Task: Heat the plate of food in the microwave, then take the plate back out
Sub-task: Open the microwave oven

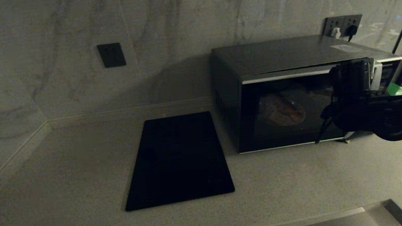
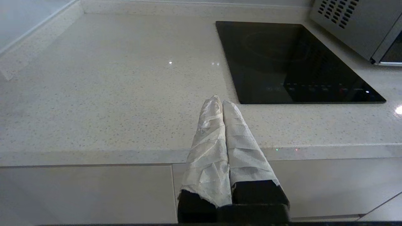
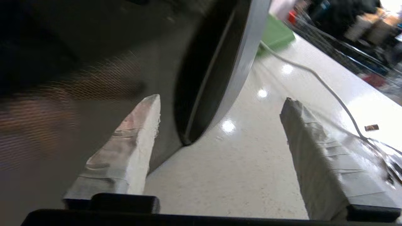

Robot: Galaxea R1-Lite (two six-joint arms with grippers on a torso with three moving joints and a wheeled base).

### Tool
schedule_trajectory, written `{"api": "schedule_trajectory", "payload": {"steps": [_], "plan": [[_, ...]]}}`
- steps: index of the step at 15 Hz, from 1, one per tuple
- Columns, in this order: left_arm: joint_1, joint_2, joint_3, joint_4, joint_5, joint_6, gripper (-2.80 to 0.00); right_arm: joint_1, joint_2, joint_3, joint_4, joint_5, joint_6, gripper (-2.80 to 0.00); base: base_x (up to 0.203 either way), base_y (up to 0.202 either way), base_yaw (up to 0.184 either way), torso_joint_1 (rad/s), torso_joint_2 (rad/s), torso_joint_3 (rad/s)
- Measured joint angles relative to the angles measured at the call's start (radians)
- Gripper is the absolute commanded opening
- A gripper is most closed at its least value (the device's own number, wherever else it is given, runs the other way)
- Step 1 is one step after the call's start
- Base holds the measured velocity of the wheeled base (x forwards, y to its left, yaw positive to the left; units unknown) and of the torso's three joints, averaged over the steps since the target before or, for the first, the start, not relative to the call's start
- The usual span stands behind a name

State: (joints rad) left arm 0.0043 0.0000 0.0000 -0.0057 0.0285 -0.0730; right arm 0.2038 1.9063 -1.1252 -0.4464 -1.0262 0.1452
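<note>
Before the microwave (image 1: 280,94), at its right front corner, the right arm reaches in level from the right; the right gripper (image 3: 220,125) stands wide, holding nothing. Behind the slightly open glass door sits the plate of food (image 1: 282,110). Near the counter's edge the left gripper (image 2: 221,110) hangs parked, fingers pressed together.

The plate of food (image 1: 282,110) sits inside the microwave (image 1: 295,93), right of the cooktop (image 1: 178,159).

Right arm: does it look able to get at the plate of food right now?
Probably not yet. The plate of food sits inside the microwave behind its slightly open glass door. The right gripper is open by the door's right side, holding nothing; the door must open wider first.
</note>
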Motion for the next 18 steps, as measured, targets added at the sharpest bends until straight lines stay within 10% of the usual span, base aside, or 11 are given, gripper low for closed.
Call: {"api": "schedule_trajectory", "payload": {"steps": [5,9,10,18], "plan": [[0.000,0.000,0.000,0.000,0.000,0.000,-2.80,0.031,-0.218,0.004,0.009,0.053,-0.116,0.00,0.000,0.000,0.000,0.000,0.00,0.000],[0.000,0.000,0.000,0.000,0.000,0.000,-2.80,-0.099,-0.394,-0.125,0.176,0.188,-0.262,0.00,0.000,0.000,0.000,0.000,0.00,0.000],[0.000,0.000,0.000,0.000,0.000,0.000,-2.80,-0.156,-0.421,-0.162,0.253,0.230,-0.265,-2.80,0.000,0.000,0.000,0.000,0.00,0.000],[0.000,0.000,0.000,0.000,0.000,0.000,-2.80,-0.364,-0.525,-0.381,0.750,0.596,-0.267,-2.80,0.000,0.000,0.000,0.000,0.00,0.000]]}}
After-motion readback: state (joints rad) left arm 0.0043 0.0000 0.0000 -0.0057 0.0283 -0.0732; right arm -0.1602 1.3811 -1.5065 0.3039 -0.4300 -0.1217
